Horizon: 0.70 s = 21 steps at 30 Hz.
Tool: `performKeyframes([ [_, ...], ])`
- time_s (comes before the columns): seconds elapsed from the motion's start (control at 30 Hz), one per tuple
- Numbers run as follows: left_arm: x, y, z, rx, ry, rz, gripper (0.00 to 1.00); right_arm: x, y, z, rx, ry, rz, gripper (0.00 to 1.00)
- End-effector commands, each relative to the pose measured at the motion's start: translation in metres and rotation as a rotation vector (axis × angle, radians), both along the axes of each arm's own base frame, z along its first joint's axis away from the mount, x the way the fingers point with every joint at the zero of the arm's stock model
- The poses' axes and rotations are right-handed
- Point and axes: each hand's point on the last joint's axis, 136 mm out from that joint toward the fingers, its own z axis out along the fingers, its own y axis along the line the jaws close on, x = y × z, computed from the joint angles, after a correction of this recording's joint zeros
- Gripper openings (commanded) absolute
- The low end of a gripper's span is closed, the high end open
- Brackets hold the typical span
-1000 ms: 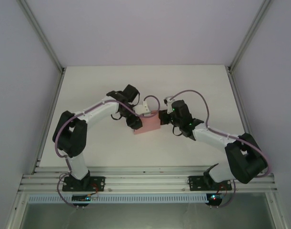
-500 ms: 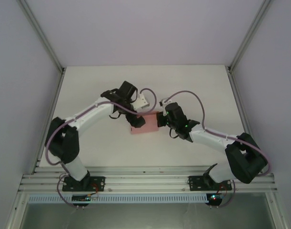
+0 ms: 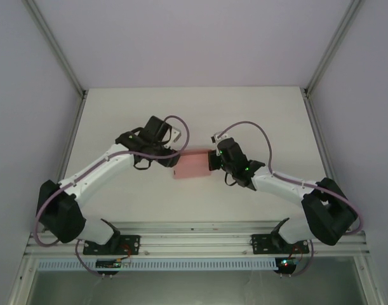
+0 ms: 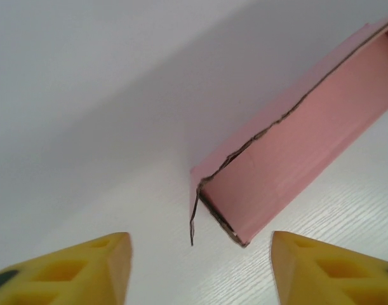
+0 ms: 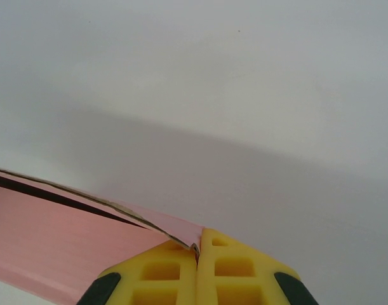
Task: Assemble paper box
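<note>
The pink paper box is held above the white table between the two arms, folded into a flat rectangular shape. My right gripper is at its right end, its yellow fingers shut on a thin pink edge of the paper box. My left gripper sits just left of the box. In the left wrist view its yellow fingertips stand wide apart, with the near corner of the paper box ahead of them and a loose flap edge sticking out.
The white table is walled by pale panels on the left, right and back. An aluminium rail runs along the near edge where both arm bases are bolted.
My left gripper has let go of the box and drawn back to the left, its arm swinging outward. The right gripper has shifted slightly left, keeping hold of the box.
</note>
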Motion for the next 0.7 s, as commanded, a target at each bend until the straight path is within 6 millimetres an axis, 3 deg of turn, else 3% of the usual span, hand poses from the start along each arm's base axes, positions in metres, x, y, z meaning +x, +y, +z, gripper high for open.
performKeyframes([
  [0.0,0.008,-0.011,-0.004,-0.026,0.024,0.013,0.52,-0.025,-0.015,-0.041,-0.121,0.138,0.002,0.0],
  [0.07,0.009,-0.017,-0.008,-0.032,0.053,0.001,0.43,-0.025,-0.016,-0.041,-0.126,0.139,0.001,0.0],
  [0.2,0.015,-0.022,-0.012,-0.047,0.078,0.042,0.04,-0.025,-0.016,-0.041,-0.134,0.135,0.0,0.0],
  [0.33,0.014,-0.036,-0.007,-0.133,0.115,0.063,0.0,-0.025,-0.017,-0.043,-0.158,0.132,-0.004,0.0],
  [0.67,0.008,-0.031,-0.009,-0.227,0.277,0.306,0.0,-0.035,-0.014,-0.03,-0.278,-0.003,-0.048,0.0],
])
